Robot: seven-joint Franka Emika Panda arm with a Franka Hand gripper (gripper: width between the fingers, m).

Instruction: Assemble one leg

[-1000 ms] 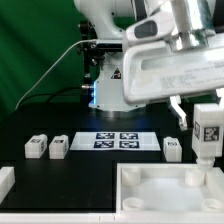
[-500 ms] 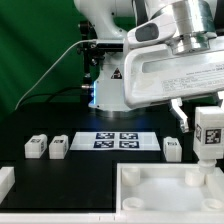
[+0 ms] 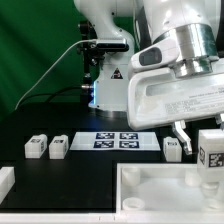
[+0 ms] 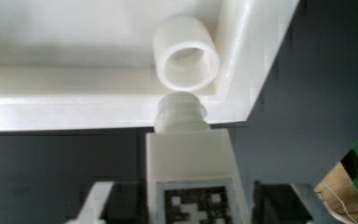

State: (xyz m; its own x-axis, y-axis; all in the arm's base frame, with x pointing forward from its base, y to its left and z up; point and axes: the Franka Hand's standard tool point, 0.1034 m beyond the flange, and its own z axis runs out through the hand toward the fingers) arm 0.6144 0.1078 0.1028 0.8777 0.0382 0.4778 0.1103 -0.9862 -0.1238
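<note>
**Leg lowered toward the corner socket.** The small white plastic blocky leg point(image 3: 212, 148), marked with a black-and-white square tag, is held upright by the two-finger gripper point(image 4: 190, 198), whose jaws are clamped on its two sides. Compared with half a second earlier, the leg is seen lower in the exterior view and shifted slightly toward that view's right. Its narrow lower end is thereby brought down to the raised rim of the large white square tray point(image 3: 150, 172), at a corner. In the wrist view the tip is shown at the tray's rim, just short of the round corner socket point(image 4: 190, 62), which is not yet filled; whether tip and rim touch cannot be told. The descent is judged to be the approach to insertion. A small further shift over the socket appears to be needed before the leg can be pressed home. Three loose white legs point(image 3: 59, 147) and the flat white marker board point(image 3: 118, 140) are left untouched on the black table point(image 3: 70, 185).
</note>
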